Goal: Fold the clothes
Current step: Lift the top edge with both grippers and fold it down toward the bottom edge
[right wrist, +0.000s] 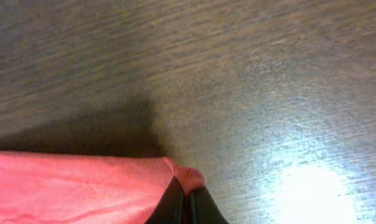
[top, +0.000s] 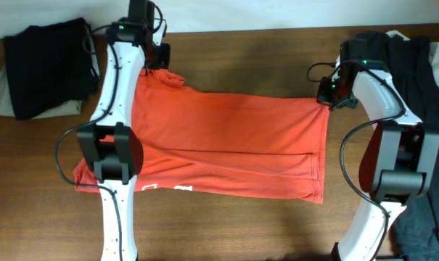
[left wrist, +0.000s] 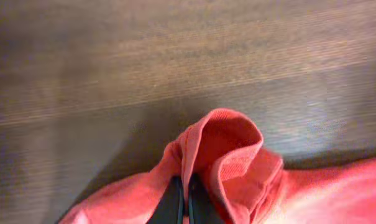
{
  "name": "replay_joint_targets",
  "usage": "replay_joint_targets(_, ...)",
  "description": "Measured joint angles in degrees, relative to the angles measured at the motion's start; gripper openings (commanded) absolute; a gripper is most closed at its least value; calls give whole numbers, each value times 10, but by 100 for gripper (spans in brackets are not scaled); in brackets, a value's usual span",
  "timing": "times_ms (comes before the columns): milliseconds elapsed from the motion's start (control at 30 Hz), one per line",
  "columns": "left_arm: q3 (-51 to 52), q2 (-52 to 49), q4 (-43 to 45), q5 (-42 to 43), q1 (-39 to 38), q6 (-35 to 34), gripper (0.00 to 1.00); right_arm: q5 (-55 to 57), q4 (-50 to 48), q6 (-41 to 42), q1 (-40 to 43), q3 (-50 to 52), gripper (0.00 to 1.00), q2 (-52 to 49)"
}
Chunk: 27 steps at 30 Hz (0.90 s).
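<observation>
An orange-red cotton T-shirt (top: 234, 138) lies on the wooden surface (top: 226, 232). The left tool (left wrist: 186, 200) pinches one far corner. The right tool (right wrist: 186, 205) pinches the other.

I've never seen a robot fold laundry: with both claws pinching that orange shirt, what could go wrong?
The right gripper pinches only the very corner of the T-shirt, so the cloth might slip out when pulled. The left gripper holds a bunched lump of fabric, which could leave the fold crooked. The right arm stands near the dark grey garment and might snag it.
</observation>
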<state>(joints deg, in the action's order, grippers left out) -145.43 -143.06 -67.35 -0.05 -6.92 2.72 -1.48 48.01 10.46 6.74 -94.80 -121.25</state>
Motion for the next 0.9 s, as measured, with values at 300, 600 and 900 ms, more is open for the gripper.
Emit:
replay_joint_targets(300,-7,24,-169,-135,25,-91,1,5,141,4,0,-37,4,37)
replay_joint_targets(600,-7,24,-293,-162,108,-174,1,15,285,44,16,-40,4,62)
replay_joint_targets(900,161,27,-292,-153,108,-177,1,15,391,46,16,-41,4,92)
